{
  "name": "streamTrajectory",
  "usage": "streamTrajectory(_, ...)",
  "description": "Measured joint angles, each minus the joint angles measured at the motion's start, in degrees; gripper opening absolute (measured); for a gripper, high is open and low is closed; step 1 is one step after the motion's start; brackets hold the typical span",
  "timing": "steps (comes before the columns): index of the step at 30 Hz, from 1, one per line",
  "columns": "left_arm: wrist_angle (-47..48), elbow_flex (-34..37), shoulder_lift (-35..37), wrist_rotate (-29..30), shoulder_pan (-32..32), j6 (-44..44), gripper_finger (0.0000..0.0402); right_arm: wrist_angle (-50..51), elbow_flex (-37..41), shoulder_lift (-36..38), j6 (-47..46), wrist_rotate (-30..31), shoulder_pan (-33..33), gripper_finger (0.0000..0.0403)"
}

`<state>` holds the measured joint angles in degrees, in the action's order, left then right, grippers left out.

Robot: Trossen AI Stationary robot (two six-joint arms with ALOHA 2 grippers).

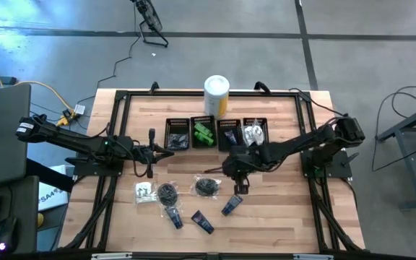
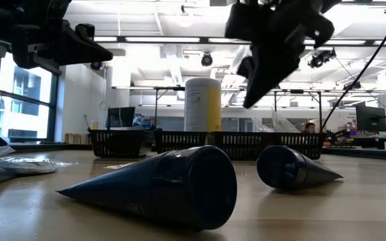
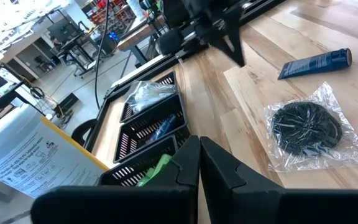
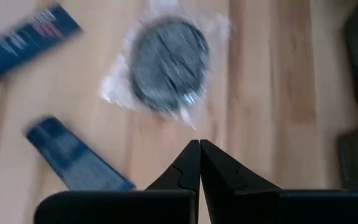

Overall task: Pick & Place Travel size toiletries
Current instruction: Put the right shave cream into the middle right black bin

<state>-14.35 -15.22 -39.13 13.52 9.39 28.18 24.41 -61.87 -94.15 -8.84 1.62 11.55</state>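
Note:
Several toiletries lie flat on the wooden table: a clear sachet (image 1: 144,191), two black round bagged bundles (image 1: 168,193) (image 1: 208,186) and three dark blue tubes (image 1: 231,204) (image 1: 202,222) (image 1: 174,215). My right gripper (image 1: 238,186) (image 4: 199,146) is shut and empty. It hovers above the table between the right-hand bundle (image 4: 166,62) and a blue tube (image 4: 76,158). My left gripper (image 1: 166,152) (image 3: 199,149) is also shut and empty, and hangs in the air just in front of the leftmost bin.
Four black mesh bins (image 1: 215,133) stand in a row at the table's far side, holding dark items, green packets (image 1: 203,135), a blue tube and clear sachets (image 1: 253,133). A white-and-yellow canister (image 1: 217,94) stands behind them. A black frame (image 1: 305,130) borders the table.

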Motion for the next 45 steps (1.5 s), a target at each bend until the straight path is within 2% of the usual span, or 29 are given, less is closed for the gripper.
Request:
streamTrajectory(7, 0.0, 0.0, 0.0, 0.0, 0.0, -0.1, 0.0008, -6.3, -0.1, 0.0, -2.5, 1.4, 2.5, 0.0003)
streamTrajectory(14, 0.0, 0.0, 0.0, 0.0, 0.0, -0.1, 0.0008, -6.3, -3.8, 0.0, -1.6, 4.3, 5.6, 0.0002)
streamTrajectory(27, 0.0, 0.0, 0.0, 0.0, 0.0, -0.1, 0.0008, -9.2, -3.8, 0.0, 1.0, 4.0, 4.0, 0.0002)
streamTrajectory(31, 0.0, 0.0, 0.0, 0.0, 0.0, -0.1, 0.0008, -9.6, -3.7, -0.1, 1.6, 0.4, 4.0, 0.0002)
streamTrajectory(37, 0.0, 0.0, 0.0, 0.0, 0.0, -0.2, 0.0008, -11.1, -3.7, -4.0, 1.2, -5.3, 4.0, 0.0002)
streamTrajectory(42, 0.0, 0.0, 0.0, 0.0, 0.0, -0.2, 0.0008, -9.5, -3.7, -6.9, 1.1, -12.1, 3.8, 0.0002)
streamTrajectory(45, 0.0, 0.0, 0.0, 0.0, 0.0, -0.2, 0.0008, -8.5, -3.7, -6.8, 1.1, -13.8, 3.8, 0.0002)
